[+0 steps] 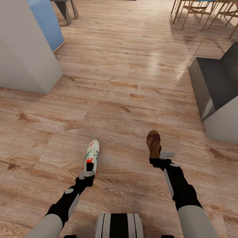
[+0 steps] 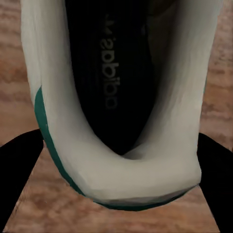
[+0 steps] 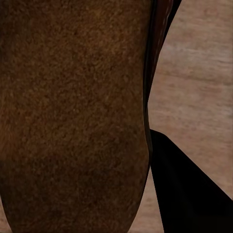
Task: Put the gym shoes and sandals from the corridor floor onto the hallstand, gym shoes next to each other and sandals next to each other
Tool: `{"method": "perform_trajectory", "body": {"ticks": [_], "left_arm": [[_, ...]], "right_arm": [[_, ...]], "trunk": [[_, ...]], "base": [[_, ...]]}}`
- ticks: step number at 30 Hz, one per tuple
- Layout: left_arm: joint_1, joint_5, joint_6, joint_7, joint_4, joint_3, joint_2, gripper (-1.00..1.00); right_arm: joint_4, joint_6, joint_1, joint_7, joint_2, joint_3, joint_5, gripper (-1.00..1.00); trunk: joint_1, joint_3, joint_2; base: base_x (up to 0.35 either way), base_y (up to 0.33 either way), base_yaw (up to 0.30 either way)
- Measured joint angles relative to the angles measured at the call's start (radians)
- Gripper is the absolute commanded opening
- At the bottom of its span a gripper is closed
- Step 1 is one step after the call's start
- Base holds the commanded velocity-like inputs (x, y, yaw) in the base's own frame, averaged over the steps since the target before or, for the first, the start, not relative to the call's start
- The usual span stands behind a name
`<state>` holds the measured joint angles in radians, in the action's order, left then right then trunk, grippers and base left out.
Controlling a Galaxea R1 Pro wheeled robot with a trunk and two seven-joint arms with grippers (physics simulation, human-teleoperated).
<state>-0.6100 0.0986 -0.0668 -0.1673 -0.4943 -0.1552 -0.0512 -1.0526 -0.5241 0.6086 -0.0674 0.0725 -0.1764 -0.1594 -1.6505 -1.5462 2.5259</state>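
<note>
Both arms loaded, judging by the wrist views. Left tool (image 1: 86,174) is clamped on the heel of a gym shoe (image 1: 92,155): in its wrist view the heel collar (image 2: 121,170) sits between the two dark fingers (image 2: 19,165), insole logo running straight away from the tool. Right tool (image 1: 158,161) grips the heel end of a sandal (image 1: 154,142); its wrist view shows the brown footbed (image 3: 73,116) pressed against one dark finger (image 3: 189,189).

Taking the gym shoe as landmark: its long axis points straight ahead of the robot, toe away. The sandal lies to its right, parallel, toe also away, well apart. Whether either sole is clear of the corridor floor (image 1: 119,82), I can't tell.

Ahead of the shoe's toe, open planks. Ahead-left, a white block (image 1: 26,56) with a blue panel (image 1: 46,23) behind. Ahead-right, a dark grey stepped unit (image 1: 215,89); chairs (image 1: 205,10) beyond. Hallstand isn't identifiable here, so next is likely to turn the base and find it.

Risk: heel-only grips, long toes swinging near those corners.
</note>
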Motion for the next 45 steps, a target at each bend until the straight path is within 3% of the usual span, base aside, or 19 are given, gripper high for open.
{"method": "perform_trajectory", "body": {"ticks": [26, 34, 36, 38, 42, 45], "left_arm": [[0.000, 0.001, 0.001, 0.000, -0.001, 0.001, 0.000, -1.00], [0.000, 0.001, 0.004, 0.000, -0.005, 0.001, 0.000, -1.00], [0.000, 0.000, 0.012, 0.000, -0.039, 0.000, 0.000, -1.00], [0.000, 0.000, 0.052, 0.001, -0.094, 0.000, 0.000, -1.00], [-0.002, -0.001, 0.312, 0.003, -0.306, 0.000, -0.001, -1.00], [-0.001, -0.001, 0.383, 0.003, -0.411, 0.001, -0.002, -1.00]], "right_arm": [[0.000, 0.000, 0.000, -0.001, -0.001, -0.001, 0.000, -1.00], [0.001, 0.000, 0.000, -0.002, 0.000, 0.001, 0.000, -1.00], [0.002, 0.000, 0.000, -0.003, 0.000, 0.002, 0.000, -1.00], [0.003, 0.000, 0.000, -0.003, 0.001, 0.003, 0.001, -1.00], [0.003, 0.001, 0.000, -0.005, 0.001, 0.003, 0.000, -1.00], [0.003, 0.002, 0.000, -0.005, 0.002, 0.004, 0.000, -1.00]], "trunk": [[0.000, 0.000, 0.000], [0.004, 0.031, -0.002], [0.005, 0.039, -0.002], [0.006, 0.046, -0.003], [0.007, 0.062, -0.004], [0.009, 0.074, -0.004]], "base": [[0.000, 0.000, 0.000], [0.000, 0.000, 0.000], [0.000, 0.000, 0.000], [0.000, 0.000, 0.000], [0.000, 0.000, 0.000], [0.000, 0.000, 0.000]]}}
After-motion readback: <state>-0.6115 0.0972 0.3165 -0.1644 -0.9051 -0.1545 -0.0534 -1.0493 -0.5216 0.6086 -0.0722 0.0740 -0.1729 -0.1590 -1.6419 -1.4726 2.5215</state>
